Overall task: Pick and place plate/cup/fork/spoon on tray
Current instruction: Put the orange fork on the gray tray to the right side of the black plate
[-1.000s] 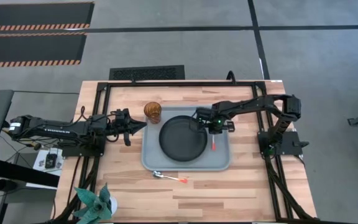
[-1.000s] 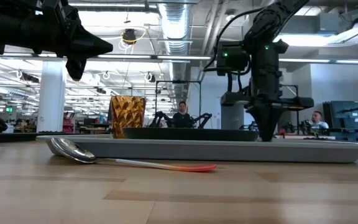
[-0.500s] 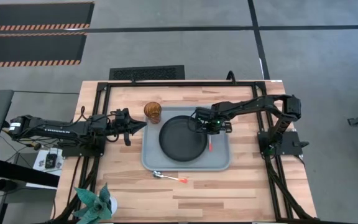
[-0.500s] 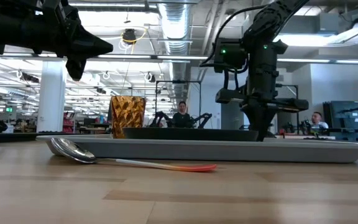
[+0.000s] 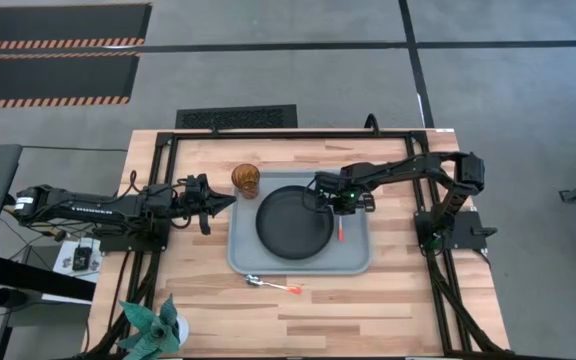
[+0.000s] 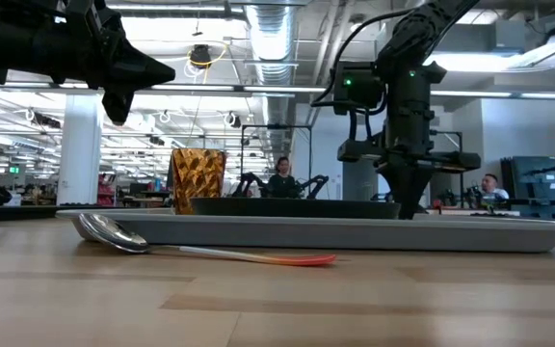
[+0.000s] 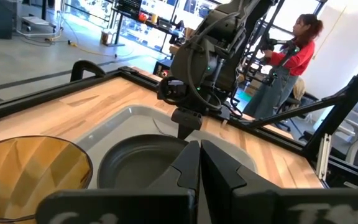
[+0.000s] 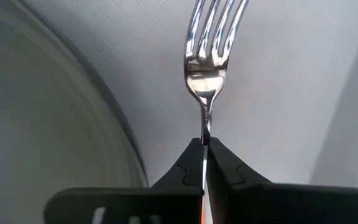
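Lying on the tray's floor just right of the plate, the fork points its tines away from the right tool, whose fingers pinch the fork's neck with only a sliver of gap. A second ago its red-orange handle sat slightly lower in the high view; the fork has since shifted a little toward the tray's far side, and the right tool has crept open by a hair while keeping hold. The tray carries the plate at its middle and the cup at its far left corner. The spoon rests on the tabletop just in front of the tray, unmoved. The left tool, fully closed and empty, hovers left of the tray as before.
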